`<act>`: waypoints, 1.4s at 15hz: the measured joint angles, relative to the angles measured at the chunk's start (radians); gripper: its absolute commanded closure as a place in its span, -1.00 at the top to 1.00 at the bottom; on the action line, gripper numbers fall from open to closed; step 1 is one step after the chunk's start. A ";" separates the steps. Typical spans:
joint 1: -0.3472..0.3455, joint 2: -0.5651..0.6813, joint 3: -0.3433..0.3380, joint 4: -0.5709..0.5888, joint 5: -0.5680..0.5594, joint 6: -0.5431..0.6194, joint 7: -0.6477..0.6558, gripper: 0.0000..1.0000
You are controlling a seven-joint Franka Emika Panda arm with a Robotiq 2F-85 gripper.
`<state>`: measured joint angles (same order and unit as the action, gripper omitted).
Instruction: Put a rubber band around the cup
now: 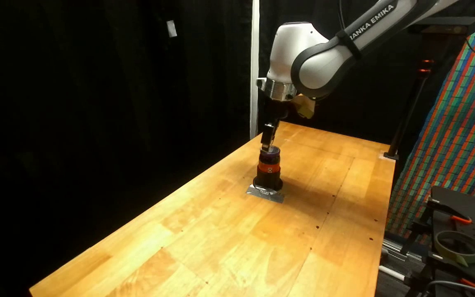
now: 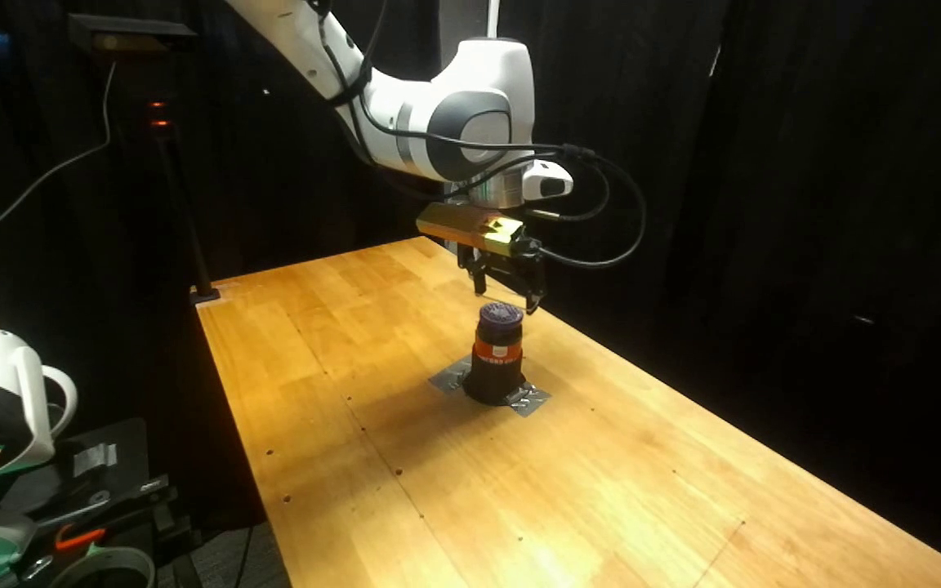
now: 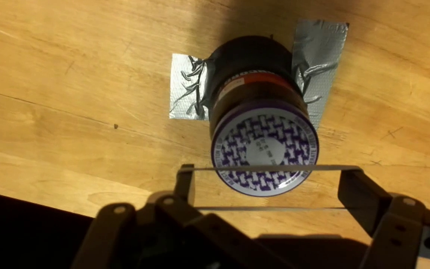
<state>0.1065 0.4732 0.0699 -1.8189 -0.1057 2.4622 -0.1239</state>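
The cup is a dark jar with an orange-red label and a purple-and-white lid; it stands upright on the table in both exterior views (image 1: pixel 269 168) (image 2: pixel 498 351) and in the wrist view (image 3: pixel 265 149). Its black base is taped down. My gripper (image 3: pixel 269 186) is open, fingers spread wider than the lid. A thin tan rubber band (image 3: pixel 267 168) is stretched around both fingers as a long loop. In the wrist view one strand crosses over the lid and the other passes beyond its edge. In an exterior view the fingertips (image 2: pixel 506 300) are just above the lid, slightly to its side.
Silver tape strips (image 3: pixel 321 56) (image 2: pixel 529 399) hold the base to the wooden table (image 2: pixel 405 457). A black stand (image 2: pixel 185 220) rises at a table corner. A side cart (image 1: pixel 464 231) with a tape roll (image 1: pixel 458 246) stands beside the table.
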 measured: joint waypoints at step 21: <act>-0.002 0.095 -0.006 0.107 -0.026 -0.152 0.020 1.00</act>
<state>0.1045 0.5686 0.0642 -1.7115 -0.1317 2.3100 -0.1035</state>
